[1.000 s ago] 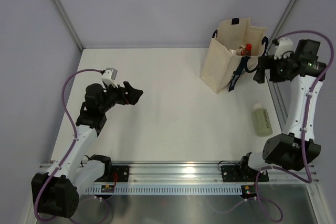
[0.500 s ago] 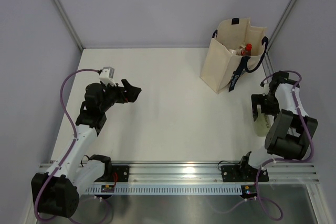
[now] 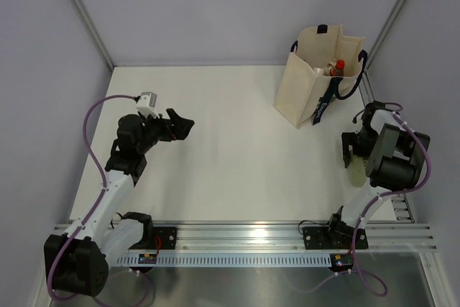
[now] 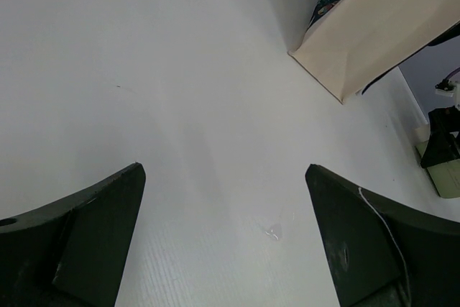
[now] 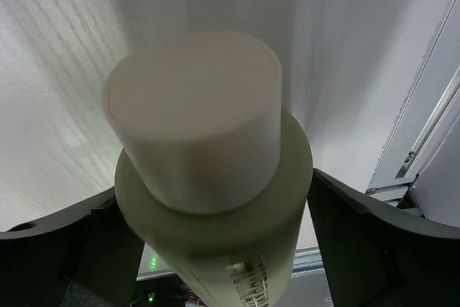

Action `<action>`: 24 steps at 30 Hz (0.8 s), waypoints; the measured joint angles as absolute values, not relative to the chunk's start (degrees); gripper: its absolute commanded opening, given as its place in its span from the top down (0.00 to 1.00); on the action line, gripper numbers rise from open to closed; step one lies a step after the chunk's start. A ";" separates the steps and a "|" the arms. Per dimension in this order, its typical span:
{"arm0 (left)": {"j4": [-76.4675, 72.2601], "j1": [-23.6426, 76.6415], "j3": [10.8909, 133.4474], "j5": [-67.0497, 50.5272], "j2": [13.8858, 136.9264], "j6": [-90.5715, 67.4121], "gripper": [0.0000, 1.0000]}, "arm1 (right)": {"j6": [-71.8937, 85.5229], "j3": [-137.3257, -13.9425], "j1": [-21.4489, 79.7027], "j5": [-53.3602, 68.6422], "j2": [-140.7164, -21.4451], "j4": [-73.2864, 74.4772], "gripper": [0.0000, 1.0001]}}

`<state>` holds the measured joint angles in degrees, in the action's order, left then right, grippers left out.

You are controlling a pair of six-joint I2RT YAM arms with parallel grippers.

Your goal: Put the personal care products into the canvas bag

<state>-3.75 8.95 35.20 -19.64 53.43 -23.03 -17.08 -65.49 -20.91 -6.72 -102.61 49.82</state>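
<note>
Bottle of pale green plastic (image 5: 215, 228) with a white cap (image 5: 192, 131) sits on the worktop (image 3: 237, 149) at its right edge, near of the canvas bag and well apart from it. From above, most of it is hidden under the right arm and only its near end shows. The right claw (image 3: 356, 150) is down over the cap end. In the right wrist view its dark fingers (image 5: 68, 249) stand wide on either side of the bottle's shoulder, right up against it. They do not pinch it yet.

The canvas bag (image 3: 305, 84) stands upright at the far right corner of the worktop, mouth open, with dark handles and dark blue print on the side facing the right arm. A red-capped bottle (image 3: 339, 67) shows inside it against the right wall. Something else lies beside that bottle, too small to make out.

The left claw (image 3: 182, 121) hangs over the left half of the worktop, far from the bag, its fingers spread wide with only bare white surface between them.
</note>
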 measured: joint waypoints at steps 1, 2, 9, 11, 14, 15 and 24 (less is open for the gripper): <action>-4.05 8.95 35.20 -19.68 53.82 -23.27 0.01 | -16.97 -65.47 -20.88 -6.79 -103.15 49.50 0.11; -4.43 8.95 35.20 -19.70 54.22 -23.55 0.01 | -16.86 -65.47 -20.84 -6.85 -103.74 49.15 0.13; -4.84 8.95 35.31 -20.08 56.71 -23.97 0.01 | -16.56 -65.52 -20.38 -5.91 -104.66 48.99 0.88; -4.82 8.95 35.51 -20.25 57.08 -23.97 0.01 | -16.75 -65.49 -20.51 -5.23 -104.38 48.97 1.00; -4.91 8.95 35.94 -20.40 57.36 -23.99 0.01 | -17.39 -65.47 -21.23 -0.82 -103.00 49.25 1.00; -4.97 8.95 36.03 -20.45 57.41 -24.01 0.01 | -17.98 -65.47 -21.56 1.54 -101.86 49.54 1.00; -7.05 8.95 36.07 -21.74 58.92 -24.49 0.01 | -25.30 -69.73 -23.57 25.39 -86.76 56.80 1.00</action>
<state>-7.05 8.95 36.07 -21.74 58.92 -24.49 -25.30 -69.73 -23.57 25.39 -86.76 56.80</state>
